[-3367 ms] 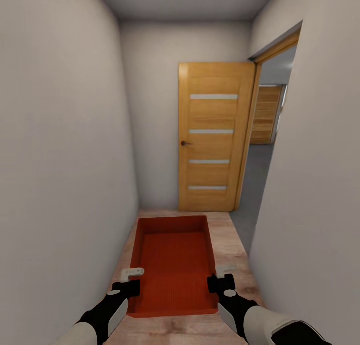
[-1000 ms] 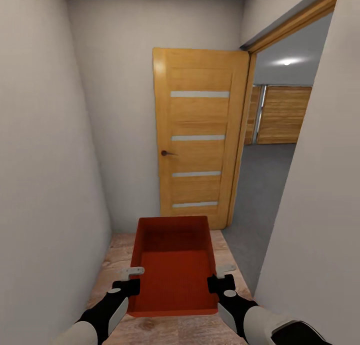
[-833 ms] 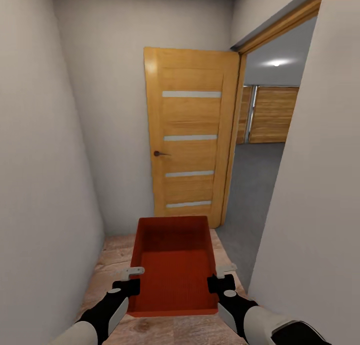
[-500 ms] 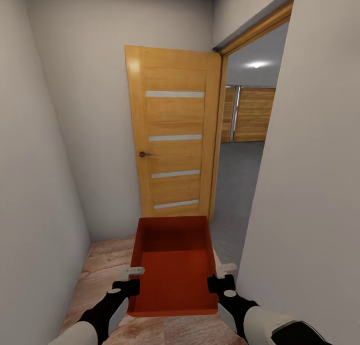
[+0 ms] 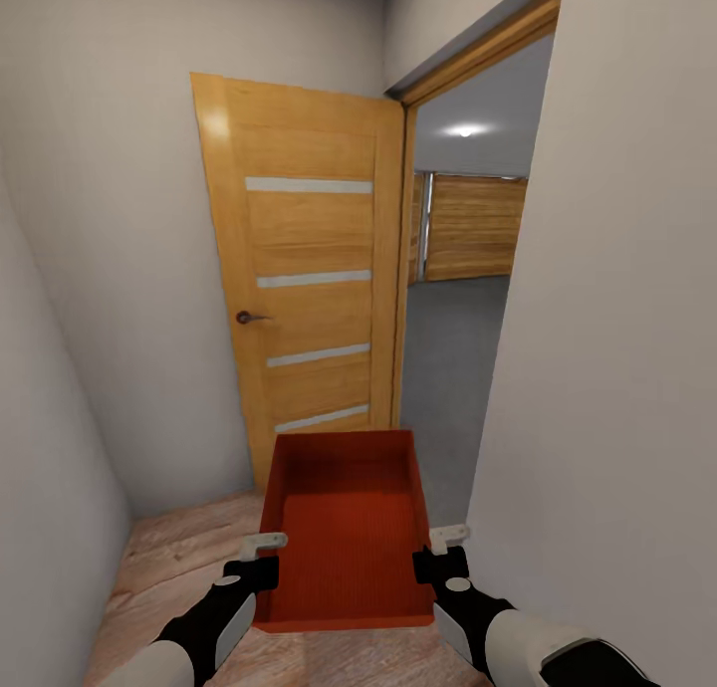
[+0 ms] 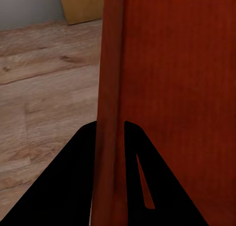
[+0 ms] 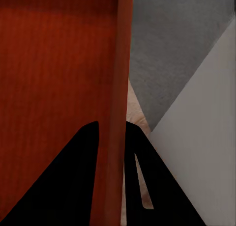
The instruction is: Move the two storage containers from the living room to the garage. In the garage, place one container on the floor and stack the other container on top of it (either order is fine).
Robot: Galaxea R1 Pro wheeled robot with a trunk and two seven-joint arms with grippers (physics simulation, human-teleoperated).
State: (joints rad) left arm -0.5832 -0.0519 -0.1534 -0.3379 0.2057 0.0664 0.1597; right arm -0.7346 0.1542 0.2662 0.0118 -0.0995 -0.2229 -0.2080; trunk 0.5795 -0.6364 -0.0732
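Between the two arms, out in front of the robot, sits the orange-red storage container (image 5: pixel 347 528), held level above the light wood plank floor (image 5: pixel 179 558) of a narrow white-walled passage. Left gripper (image 5: pixel 261 560) is clamped on the container's left wall, and the left wrist view confirms it, dark fingers (image 6: pixel 73 186) sitting either side of that red rim. Right gripper (image 5: pixel 444 553) does the same on the right wall, jaws pinched on the edge with one finger (image 7: pixel 64 186) inside the bin. Ahead and slightly left stands a tan wooden door (image 5: pixel 304 279), swung open, with a dark handle (image 5: pixel 249 318). Just right of it the doorway opens onto grey concrete floor (image 5: pixel 443 358) and wooden panelling (image 5: pixel 473 227) beyond. A white wall (image 5: pixel 617 348) is close on the right side.
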